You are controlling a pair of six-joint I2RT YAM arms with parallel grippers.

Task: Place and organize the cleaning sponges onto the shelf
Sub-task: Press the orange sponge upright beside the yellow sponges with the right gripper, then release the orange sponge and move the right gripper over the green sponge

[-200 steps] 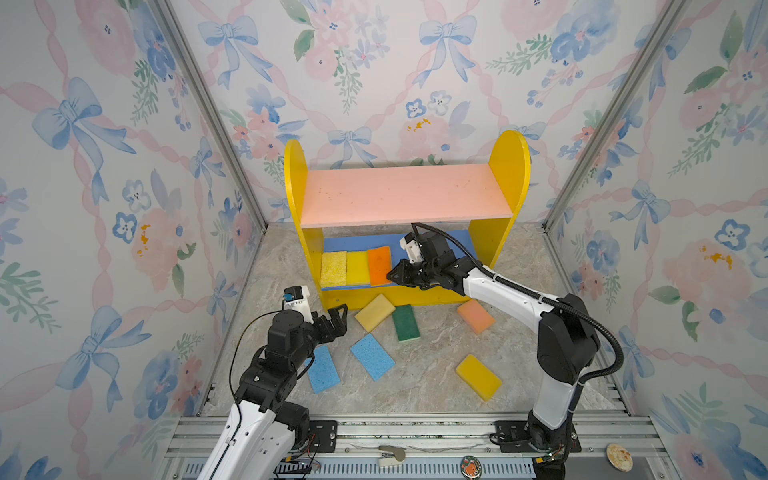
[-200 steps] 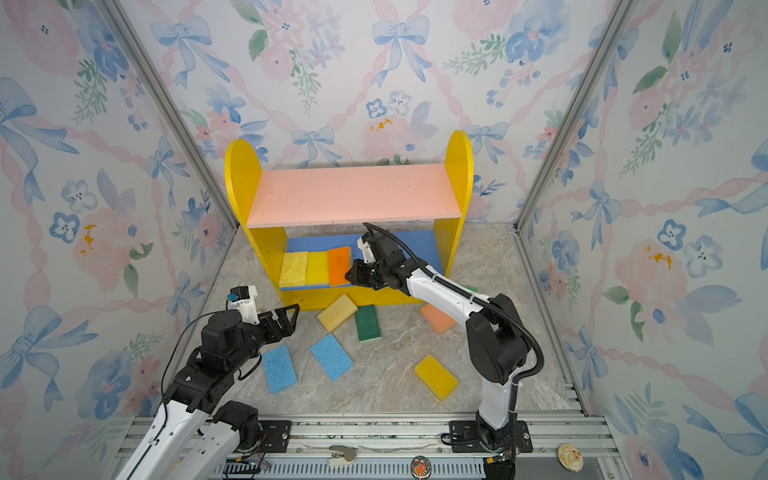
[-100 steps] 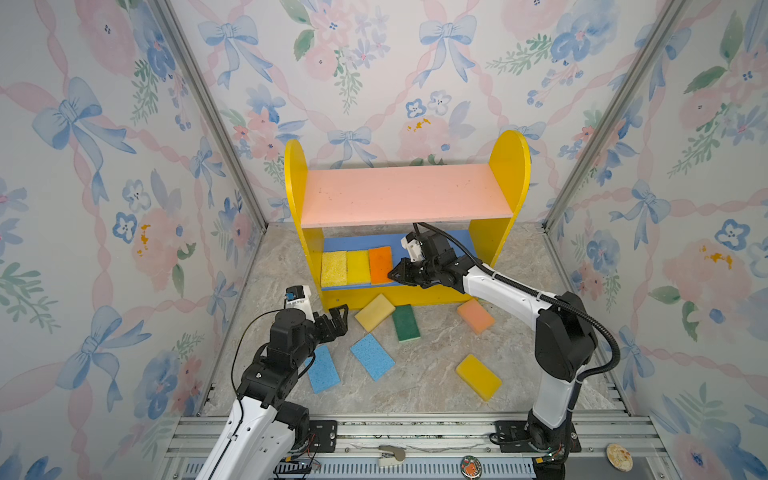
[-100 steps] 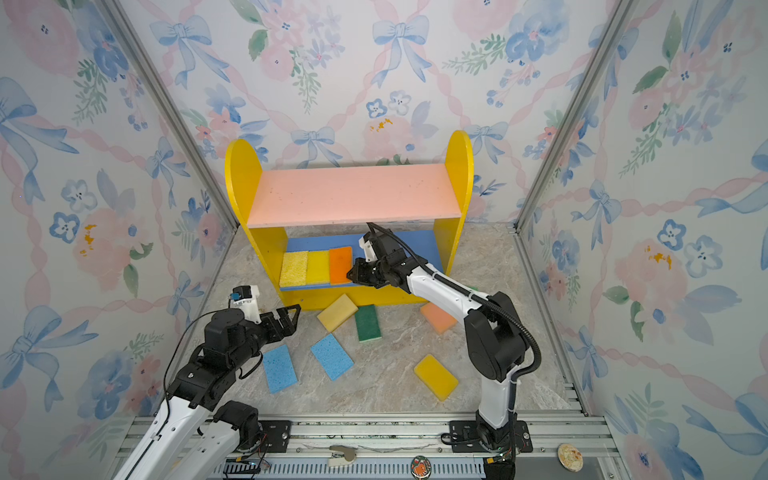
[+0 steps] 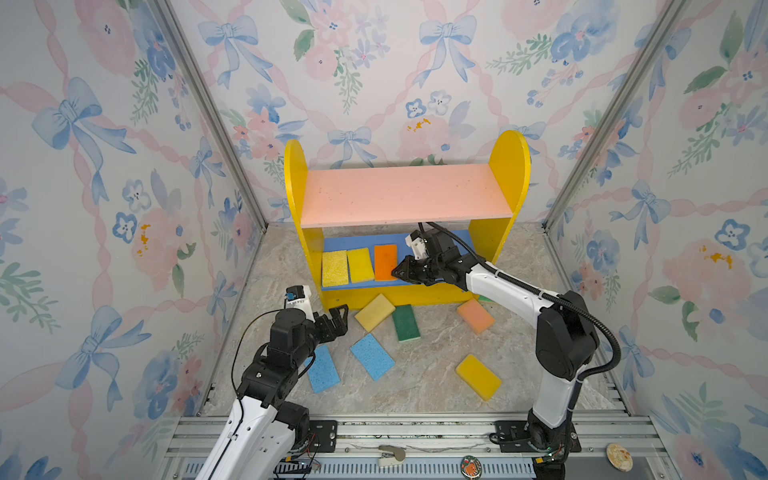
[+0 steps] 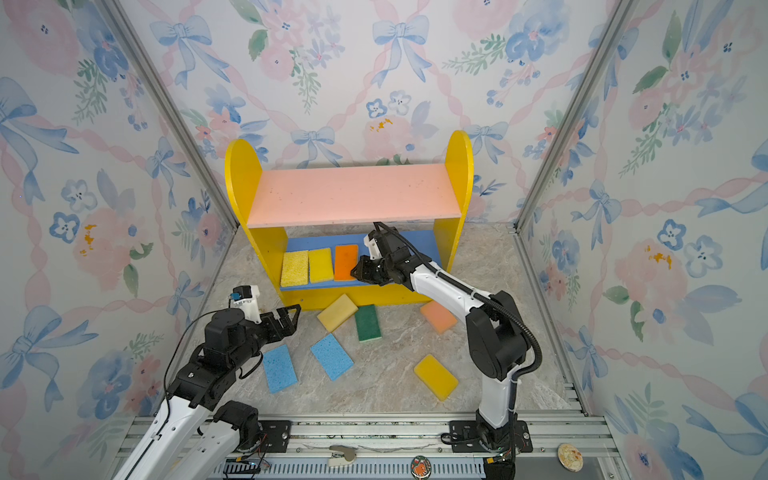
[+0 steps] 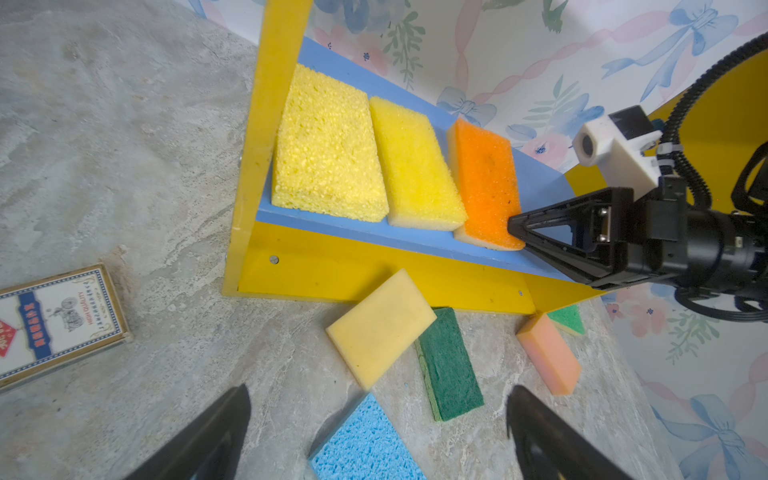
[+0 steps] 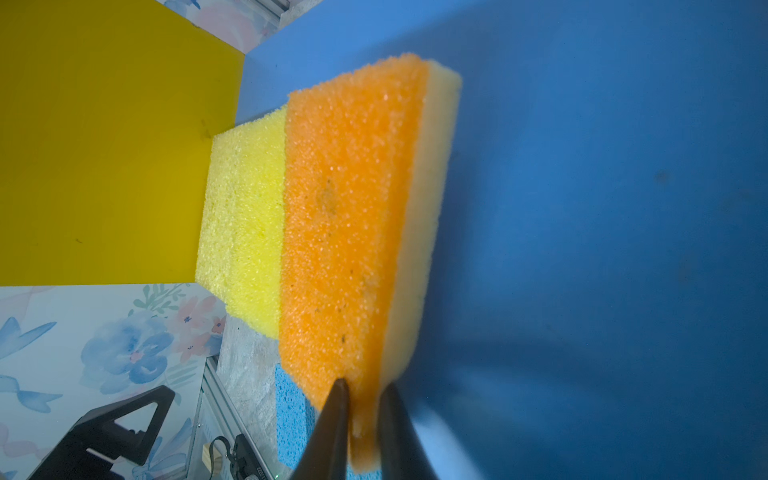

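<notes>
SPONGES ON THE SHELF: The right gripper (image 8: 360, 386) pinches the front corner of an orange sponge (image 5: 385, 262). Its black fingers squeeze the grainy scouring face and the pale foam backing. The block lies on the blue lower board (image 5: 365, 243) of the shelf (image 5: 509, 162), a piece with round-topped yellow side panels and a flat pink upper board (image 5: 405, 195). It is third from the board's left end, touching a fine-celled yellow sponge (image 5: 360, 264). That one sits against a coarse, open-pored yellow sponge (image 5: 334, 268) just beside the left panel.

The left gripper (image 5: 337, 321) hovers over the marbled tabletop (image 5: 428, 374), fingers spread wide and holding nothing.

Loose before the shelf's front edge lie a smooth pale-yellow sponge (image 5: 375, 311), a fibrous dark green sponge (image 5: 406, 323) and a peach sponge (image 5: 476, 316). Nearer the tabletop's front edge are a porous light blue sponge (image 5: 372, 356), a second light blue sponge (image 5: 323, 369) and a bright yellow sponge (image 5: 478, 377).
</notes>
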